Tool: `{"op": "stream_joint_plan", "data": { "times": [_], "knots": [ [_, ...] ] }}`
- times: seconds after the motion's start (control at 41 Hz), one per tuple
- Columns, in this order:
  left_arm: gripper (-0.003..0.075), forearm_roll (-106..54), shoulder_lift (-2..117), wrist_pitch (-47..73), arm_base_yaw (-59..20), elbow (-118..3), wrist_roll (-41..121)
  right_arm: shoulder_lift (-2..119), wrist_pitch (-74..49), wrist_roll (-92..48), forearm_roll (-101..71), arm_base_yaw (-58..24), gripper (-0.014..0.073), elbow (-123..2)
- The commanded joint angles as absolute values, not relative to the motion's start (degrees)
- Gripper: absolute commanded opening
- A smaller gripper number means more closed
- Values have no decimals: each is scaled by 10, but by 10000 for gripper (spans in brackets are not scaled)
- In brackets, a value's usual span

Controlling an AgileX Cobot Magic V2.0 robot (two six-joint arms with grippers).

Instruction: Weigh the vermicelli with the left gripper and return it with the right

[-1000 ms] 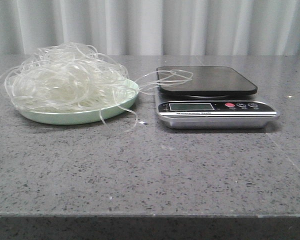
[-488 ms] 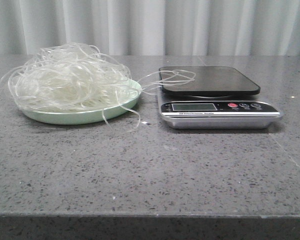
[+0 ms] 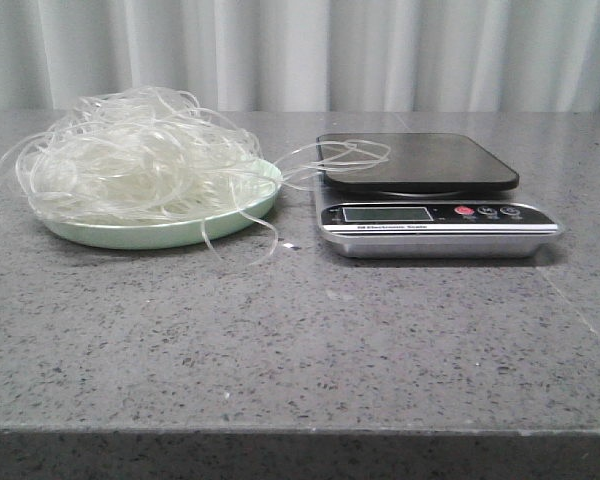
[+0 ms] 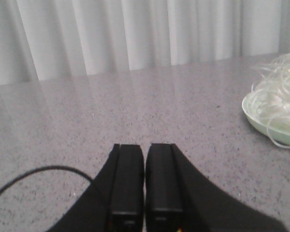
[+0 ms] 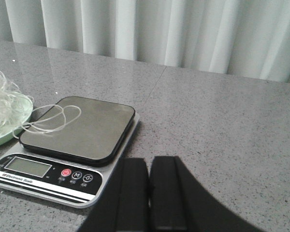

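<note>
The vermicelli (image 3: 140, 160) is a big loose tangle of thin whitish strands heaped on a pale green plate (image 3: 235, 222) at the left of the table. A few loose loops (image 3: 345, 152) reach onto the dark platform of the kitchen scale (image 3: 420, 160) to its right. The scale also shows in the right wrist view (image 5: 77, 128). My left gripper (image 4: 145, 147) is shut and empty, to the left of the plate (image 4: 261, 123) and apart from it. My right gripper (image 5: 149, 162) is shut and empty, just off the scale's right side. Neither gripper shows in the front view.
The scale's display and buttons (image 3: 470, 212) face the front. A thin black cable (image 4: 38, 174) lies on the grey speckled table (image 3: 300, 340) beside my left gripper. White curtains (image 3: 300, 50) hang behind the table's far edge.
The front view has shifted slightly; plate, vermicelli and scale keep the same places relative to each other. No gripper enters the view.
</note>
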State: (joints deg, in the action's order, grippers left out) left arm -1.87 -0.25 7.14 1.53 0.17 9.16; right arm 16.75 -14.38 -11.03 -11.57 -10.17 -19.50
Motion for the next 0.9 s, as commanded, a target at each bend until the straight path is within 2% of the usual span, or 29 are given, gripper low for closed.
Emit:
{"op": "stream_joint_plan", "data": {
  "times": [0.0,0.878],
  "knots": [
    [137,-21,-16,58,16,6,86,171,-102,-111,-115,-98,150,-209],
    [137,-33,-14,57,16,6,86,171,-102,-111,-115,-98,150,-209]
  ]
}}
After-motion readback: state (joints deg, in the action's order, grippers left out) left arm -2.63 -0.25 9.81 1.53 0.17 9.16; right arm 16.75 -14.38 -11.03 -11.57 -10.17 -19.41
